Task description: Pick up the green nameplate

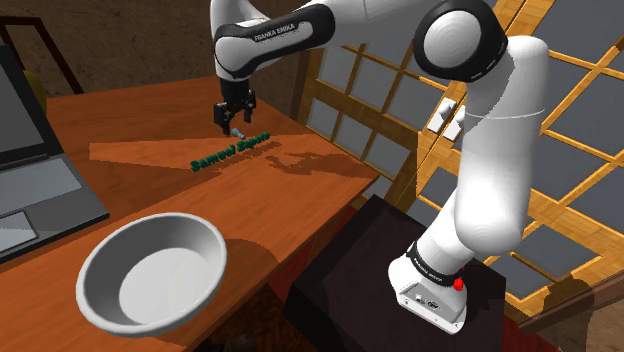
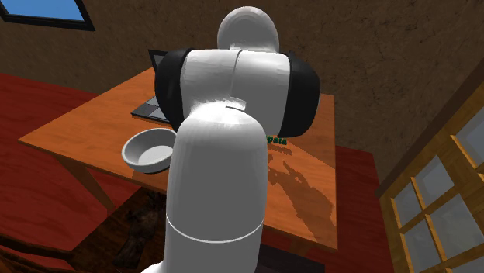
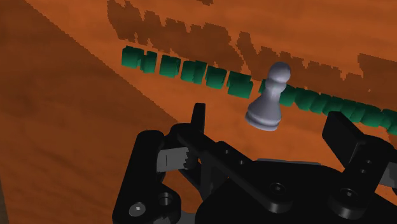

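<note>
Fingers [image 3: 198,124] apart above green nameplate [image 3: 210,75]; grey pawn [image 3: 268,102] at my 12 o'clock, just beside it. Descending, I risk toppling or grabbing pawn instead

The arm [image 1: 495,150] is glossy white with black joints [image 1: 455,40], lettered FRANKA EMIKA near the wrist. A red dot [image 1: 459,284] marks its base [image 1: 425,290]. The tool [image 1: 235,124] is mostly black, with small screws [image 3: 275,188].

We log the nameplate [image 3: 216,76] lettering as deep green and the pawn [image 3: 268,98] as pale grey, perhaps faintly bluish. Tabletop [image 1: 130,120] orange-brown with streaky grain. Bowl [image 1: 150,275] at the tabletop's edge grey-white. Gripper [image 1: 236,124] mostly black.
</note>
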Controlling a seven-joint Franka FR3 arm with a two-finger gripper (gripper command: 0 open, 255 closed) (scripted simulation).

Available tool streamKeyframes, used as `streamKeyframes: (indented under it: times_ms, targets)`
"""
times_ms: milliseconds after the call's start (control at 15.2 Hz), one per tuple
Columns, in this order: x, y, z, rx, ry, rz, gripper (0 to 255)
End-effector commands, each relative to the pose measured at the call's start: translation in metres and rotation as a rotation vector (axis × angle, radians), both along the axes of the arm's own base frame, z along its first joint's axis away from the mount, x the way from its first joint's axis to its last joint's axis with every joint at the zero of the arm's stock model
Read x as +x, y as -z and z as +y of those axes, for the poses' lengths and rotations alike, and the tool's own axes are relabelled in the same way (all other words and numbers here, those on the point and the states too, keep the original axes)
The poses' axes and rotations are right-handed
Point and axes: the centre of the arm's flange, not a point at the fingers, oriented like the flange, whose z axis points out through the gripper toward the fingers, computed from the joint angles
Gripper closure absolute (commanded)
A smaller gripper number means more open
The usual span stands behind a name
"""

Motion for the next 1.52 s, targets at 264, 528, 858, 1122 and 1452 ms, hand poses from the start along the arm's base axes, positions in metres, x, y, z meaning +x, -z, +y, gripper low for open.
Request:
streamKeyframes:
  times_ms: [264, 528, 858, 1122, 1452]
  targets:
    - [0.001, 0.024, 0.000, 0.000, 0.000, 0.000, 0]
    - [0.001, 0.024, 0.000, 0.000, 0.000, 0.000, 255]
    - [0.001, 0.024, 0.000, 0.000, 0.000, 0.000, 255]
    - [0.000, 0.014, 0.000, 0.000, 0.000, 0.000, 255]
    - [0.000, -0.013, 0.000, 0.000, 0.000, 0.000, 255]
